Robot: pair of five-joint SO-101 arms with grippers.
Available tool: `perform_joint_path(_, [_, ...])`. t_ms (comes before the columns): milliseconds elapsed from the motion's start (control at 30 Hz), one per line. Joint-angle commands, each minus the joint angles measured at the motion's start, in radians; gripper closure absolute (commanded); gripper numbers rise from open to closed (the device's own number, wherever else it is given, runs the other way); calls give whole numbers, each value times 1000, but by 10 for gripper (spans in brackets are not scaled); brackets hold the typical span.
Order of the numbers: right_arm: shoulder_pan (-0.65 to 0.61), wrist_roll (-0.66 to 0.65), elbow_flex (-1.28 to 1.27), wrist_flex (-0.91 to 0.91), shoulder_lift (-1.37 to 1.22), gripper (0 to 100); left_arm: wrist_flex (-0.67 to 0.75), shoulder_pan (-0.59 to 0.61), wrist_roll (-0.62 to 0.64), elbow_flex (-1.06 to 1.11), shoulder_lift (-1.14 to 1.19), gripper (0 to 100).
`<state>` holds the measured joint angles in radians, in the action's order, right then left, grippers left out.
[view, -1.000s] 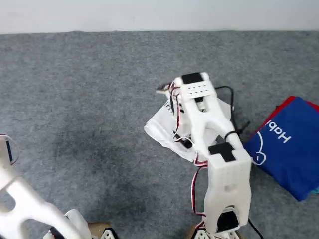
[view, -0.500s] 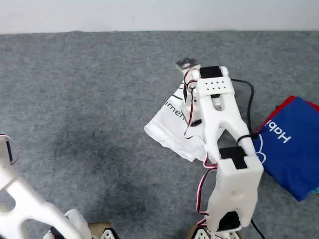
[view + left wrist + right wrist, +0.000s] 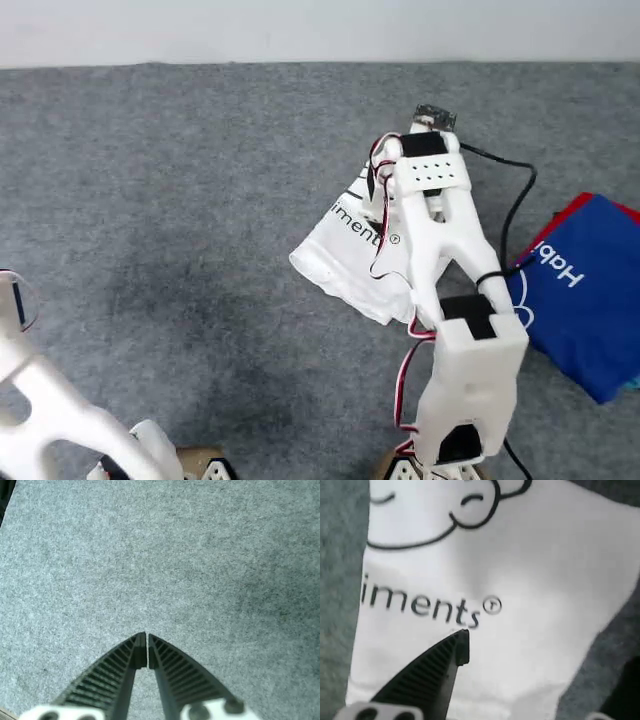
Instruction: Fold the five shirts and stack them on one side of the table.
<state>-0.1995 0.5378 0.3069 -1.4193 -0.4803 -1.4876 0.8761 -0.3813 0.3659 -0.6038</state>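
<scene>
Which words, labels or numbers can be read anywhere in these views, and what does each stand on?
white shirt: dark lettering with its start cut off, so only the tail of a word shows, followed by a small circled mark; no whole word reads.
blue shirt: slanted white lettering, only partly showing; no whole word reads.
No numbers or labels can be made out.

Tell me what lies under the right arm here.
The white shirt lies on the grey table cover beneath the right arm. The arm covers the shirt's side toward the blue shirt, so that edge is hidden.
</scene>
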Motion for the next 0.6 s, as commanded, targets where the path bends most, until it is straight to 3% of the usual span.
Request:
perform_joint_path(0, [13,37,12,90,-36,527,-3,-9,-3,-8,-28,986])
perform_joint_path(300, [5,127,17,186,-234,560,-3,-9,-3,-8,-25,986])
perform_joint_path(533, [28,118,37,153,-259,976,-3,-9,-3,-8,-23,986])
perform_joint_path(567, [33,117,37,151,-259,996,-2,-9,-3,-8,-23,986])
